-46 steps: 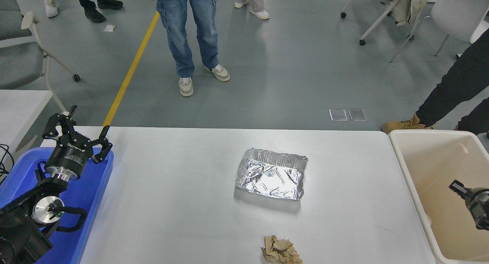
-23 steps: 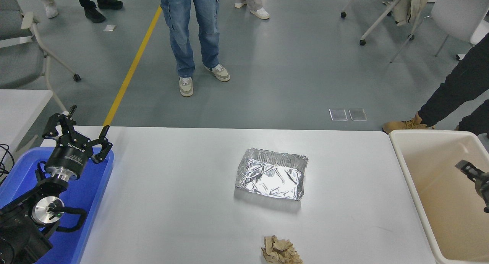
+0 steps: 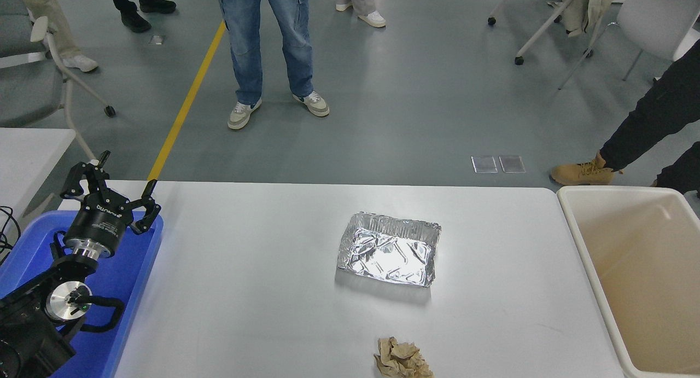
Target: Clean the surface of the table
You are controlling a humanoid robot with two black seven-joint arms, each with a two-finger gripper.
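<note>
The white table surface (image 3: 246, 290) fills the lower half of the head view. A crumpled silver foil tray (image 3: 389, 249) lies on it right of centre. A ball of crumpled brown paper (image 3: 402, 359) sits at the front edge below the tray. My left gripper (image 3: 112, 189) is parked open at the table's far left corner, above a blue tray. The right gripper is out of view.
A beige plastic bin (image 3: 612, 268) stands against the table's right end. A blue tray (image 3: 126, 279) lies under the left arm. A second white tabletop (image 3: 27, 153) shows at far left. Several people's legs (image 3: 273, 44) stand beyond the far edge.
The right gripper, which was over the beige bin at the right edge, has drawn back out of the picture. The person in jeans has shifted a foot leftward.
</note>
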